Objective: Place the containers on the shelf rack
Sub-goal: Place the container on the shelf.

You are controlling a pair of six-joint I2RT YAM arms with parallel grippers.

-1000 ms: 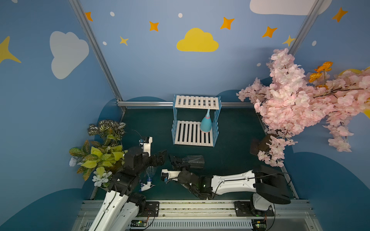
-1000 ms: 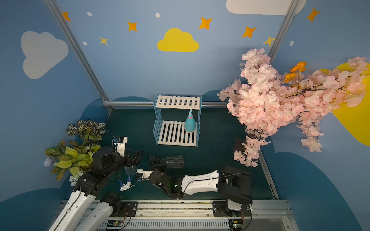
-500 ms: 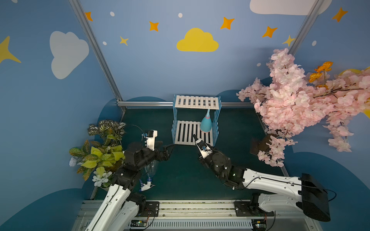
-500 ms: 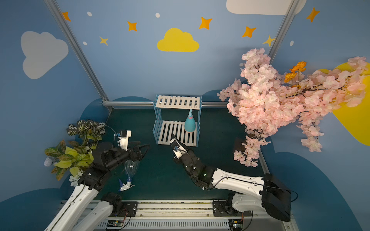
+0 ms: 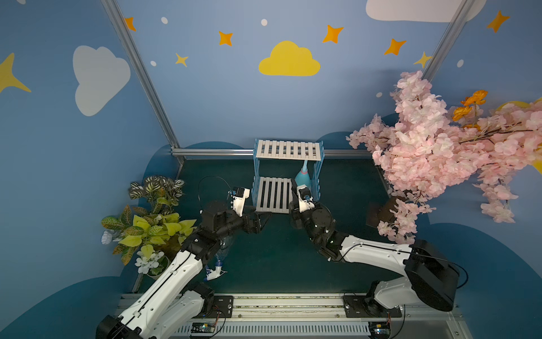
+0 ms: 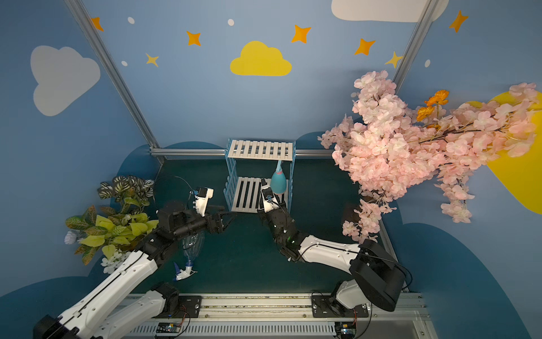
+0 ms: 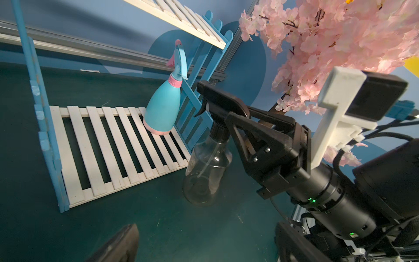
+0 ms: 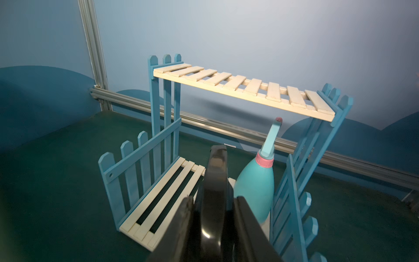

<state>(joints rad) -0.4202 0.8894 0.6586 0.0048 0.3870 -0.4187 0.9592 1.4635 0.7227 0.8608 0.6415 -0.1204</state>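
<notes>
Presently my right tool [image 7: 233, 115] is clamped on the dark-topped clear bottle [image 7: 207, 172] just before the shelf rack [image 5: 289, 150]; left tool [image 5: 262, 220] jaws apart, empty. Likely faults, as I judge: base snagging its front edge, or toppling the light-blue bottle [image 7: 162, 111] standing on the lower shelf.

wears white shells [image 5: 176, 273] over black joints [image 5: 217, 218]; carries white camera brackets [image 5: 240, 202], looping black cables [image 5: 211, 177], silver screws [image 7: 255, 159], green lights [image 7: 311, 200].
</notes>
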